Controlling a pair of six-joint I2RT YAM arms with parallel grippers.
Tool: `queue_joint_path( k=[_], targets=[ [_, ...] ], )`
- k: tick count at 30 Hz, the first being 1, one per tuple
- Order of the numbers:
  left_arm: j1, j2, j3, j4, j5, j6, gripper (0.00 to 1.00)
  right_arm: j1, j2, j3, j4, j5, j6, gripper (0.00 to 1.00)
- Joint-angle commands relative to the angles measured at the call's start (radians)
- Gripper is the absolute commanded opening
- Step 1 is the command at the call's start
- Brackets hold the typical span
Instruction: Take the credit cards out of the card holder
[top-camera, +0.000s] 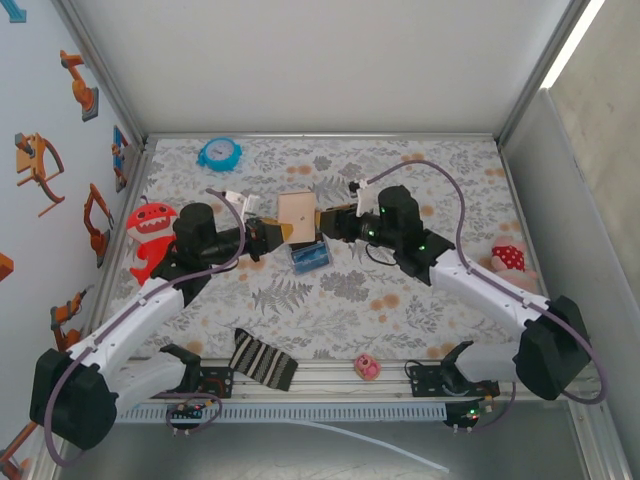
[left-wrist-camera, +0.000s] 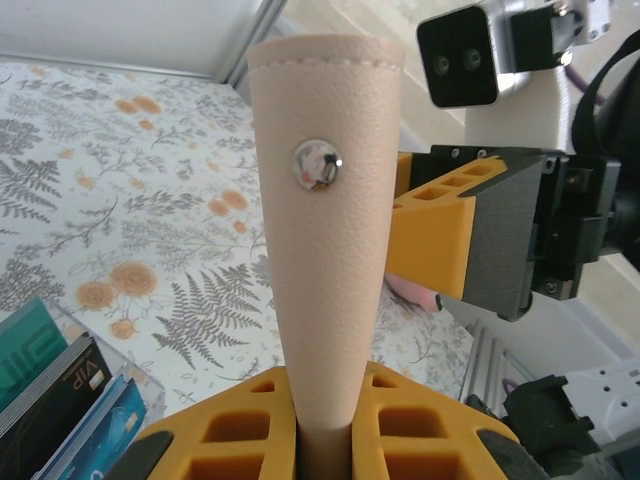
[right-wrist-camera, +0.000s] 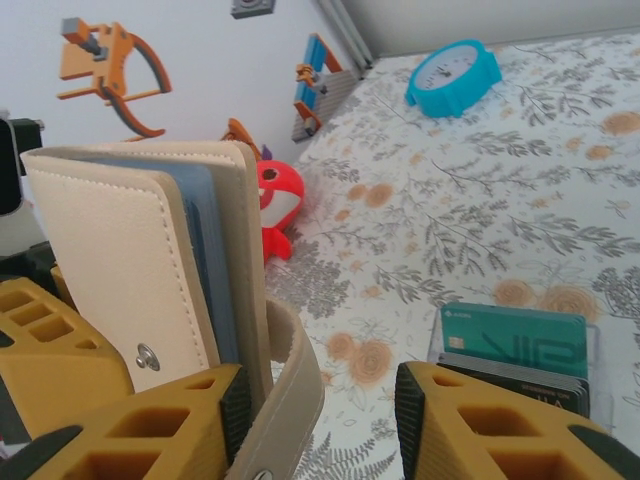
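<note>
Plainly, the card holder (left-wrist-camera: 322, 250) is held roughly flat above the floral table (top-camera: 400, 300), pinched at one edge between the pressed-together jaws of the left gripper (left-wrist-camera: 325, 420). The right gripper (right-wrist-camera: 320, 390) faces it with its jaws spread. In the right wrist view the holder's snap flap (right-wrist-camera: 295, 385) hangs in the gap between them, against the left-hand finger, and nothing is gripped. The pale blue inner panels show between the tan covers, but whether a card sits in them cannot be told. A clear box of cards (right-wrist-camera: 515, 350) rests on the table just below the two grippers.

The main risk is that the right jaws close on the flap or a cover rather than on a card edge. A pull would then drag the whole holder. Since the left gripper has only a narrow hold on smooth leather, the holder could twist or slip out and drop. The two sets of fingers also sit very near each other, so a careless reach could knock them together.
</note>
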Motion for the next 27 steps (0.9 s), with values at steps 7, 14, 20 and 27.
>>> queue_joint_path(
  k=[7,14,20,27],
  targets=[
    [0.006,-0.078,0.009,0.109,0.167,-0.003,0.0,-0.018,-0.057,-0.075,0.196,-0.176,0.0,0.43],
    [0.005,-0.106,-0.005,0.137,0.182,-0.007,0.0,-0.018,-0.06,-0.107,0.305,-0.28,0.018,0.42],
    [0.006,-0.103,-0.009,0.135,0.182,-0.007,0.0,-0.02,-0.069,-0.127,0.349,-0.317,0.021,0.39],
    [0.005,-0.069,-0.006,0.162,0.182,-0.027,0.0,-0.021,-0.096,-0.149,0.377,-0.322,0.021,0.39]
  ],
)
